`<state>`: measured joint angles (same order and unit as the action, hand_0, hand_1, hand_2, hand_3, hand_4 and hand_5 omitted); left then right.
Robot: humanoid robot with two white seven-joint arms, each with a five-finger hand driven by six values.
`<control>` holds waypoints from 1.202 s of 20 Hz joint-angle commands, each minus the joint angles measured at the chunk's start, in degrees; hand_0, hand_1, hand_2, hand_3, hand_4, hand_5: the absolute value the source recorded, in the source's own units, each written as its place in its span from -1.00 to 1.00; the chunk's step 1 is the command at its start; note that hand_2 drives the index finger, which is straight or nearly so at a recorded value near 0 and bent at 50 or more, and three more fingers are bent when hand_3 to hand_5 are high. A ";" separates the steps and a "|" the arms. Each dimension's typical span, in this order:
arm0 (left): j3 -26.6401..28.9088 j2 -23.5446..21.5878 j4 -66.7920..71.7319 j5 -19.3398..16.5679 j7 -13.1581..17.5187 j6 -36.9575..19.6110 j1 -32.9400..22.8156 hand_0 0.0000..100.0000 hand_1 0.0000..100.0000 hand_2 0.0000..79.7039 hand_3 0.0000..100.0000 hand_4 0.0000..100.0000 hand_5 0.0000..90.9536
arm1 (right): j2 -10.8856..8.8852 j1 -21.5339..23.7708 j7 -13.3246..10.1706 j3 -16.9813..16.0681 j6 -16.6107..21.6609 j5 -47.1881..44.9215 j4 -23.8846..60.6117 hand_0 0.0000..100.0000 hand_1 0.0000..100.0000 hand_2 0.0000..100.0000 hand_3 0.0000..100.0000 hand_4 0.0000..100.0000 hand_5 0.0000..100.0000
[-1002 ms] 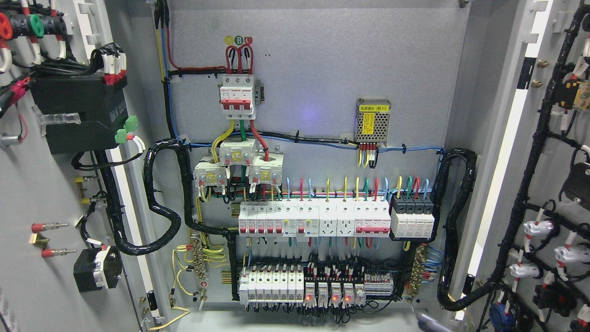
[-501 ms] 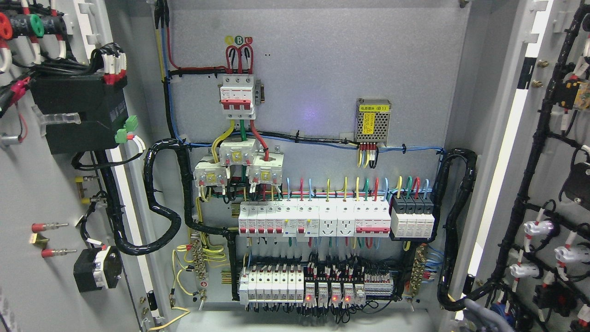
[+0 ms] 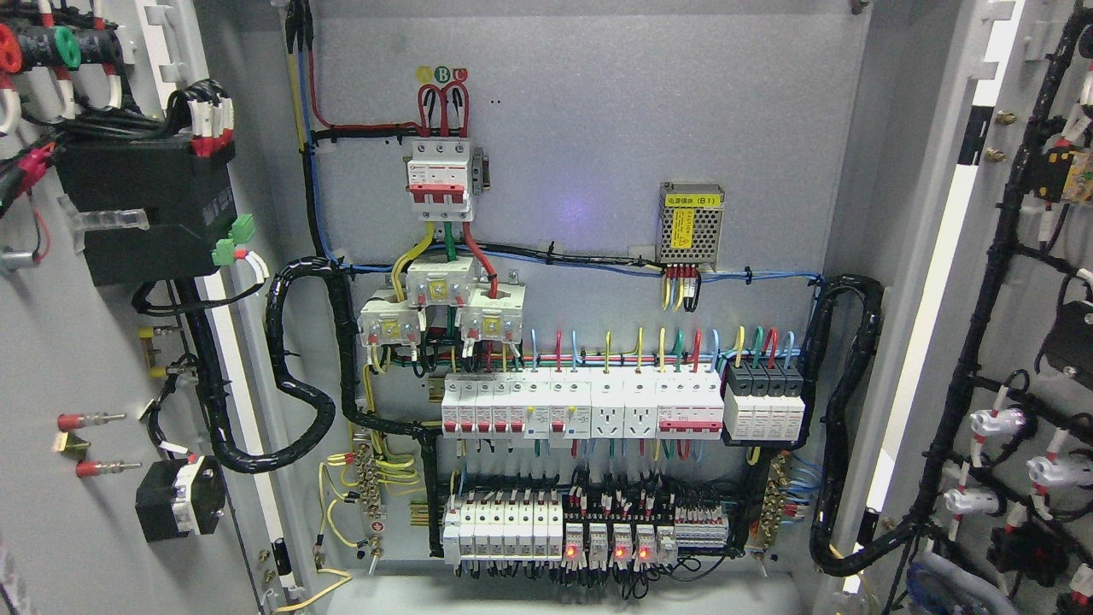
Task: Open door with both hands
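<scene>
The grey electrical cabinet stands with both doors swung wide. The left door (image 3: 77, 342) fills the picture's left side, its inner face carrying a black module and wiring. The right door (image 3: 1016, 282) fills the right side, with a black cable harness and white connectors. Between them the back panel (image 3: 589, 145) is fully exposed, with rows of breakers (image 3: 581, 408) and relays showing red lights. A blurred grey part of my right hand (image 3: 943, 579) shows at the bottom edge, low against the right door's inner face. My left hand is out of the picture.
A thick black corrugated conduit (image 3: 295, 367) loops from the left door into the cabinet, and another (image 3: 841, 410) loops to the right door. A metal power supply with a yellow label (image 3: 690, 224) sits on the back panel. The cabinet floor (image 3: 546, 598) lies along the bottom.
The grey right hand at the bottom edge has slid rightwards, from below the cabinet's right corner to in front of the right door. Doors and wiring look unchanged.
</scene>
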<state>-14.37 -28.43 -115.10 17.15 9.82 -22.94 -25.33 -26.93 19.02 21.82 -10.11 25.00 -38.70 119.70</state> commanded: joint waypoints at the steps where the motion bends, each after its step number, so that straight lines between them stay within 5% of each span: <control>1: -0.05 -1.63 -3.73 -0.01 -0.07 0.00 2.21 -1.00 -1.00 -1.00 -1.00 -1.00 -1.00 | -3.57 0.49 0.15 -2.81 0.05 -3.23 0.01 -1.00 -1.00 -1.00 -1.00 -1.00 -1.00; 7: 0.04 -4.61 -3.82 0.08 -0.33 -5.70 3.27 -1.00 -1.00 -1.00 -1.00 -1.00 -1.00 | -3.66 0.75 0.59 -3.43 0.05 -3.23 -0.08 -1.00 -1.00 -1.00 -1.00 -1.00 -1.00; 10: 0.57 -4.88 -3.73 0.26 -0.51 -7.29 3.18 -1.00 -1.00 -1.00 -1.00 -1.00 -1.00 | -3.66 0.84 3.31 -3.51 -0.04 -3.40 -0.43 -1.00 -1.00 -1.00 -1.00 -1.00 -1.00; 24: 9.00 -5.59 -3.90 1.05 -0.51 -13.00 3.44 -1.00 -1.00 -1.00 -1.00 -1.00 -1.00 | -4.45 1.19 3.58 -6.15 -0.39 -7.80 -2.19 -1.00 -1.00 -1.00 -1.00 -1.00 -1.00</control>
<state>-9.73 -32.72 -118.45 18.06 9.35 -34.71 -21.74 -30.63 20.07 25.40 -14.28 24.74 -45.89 118.50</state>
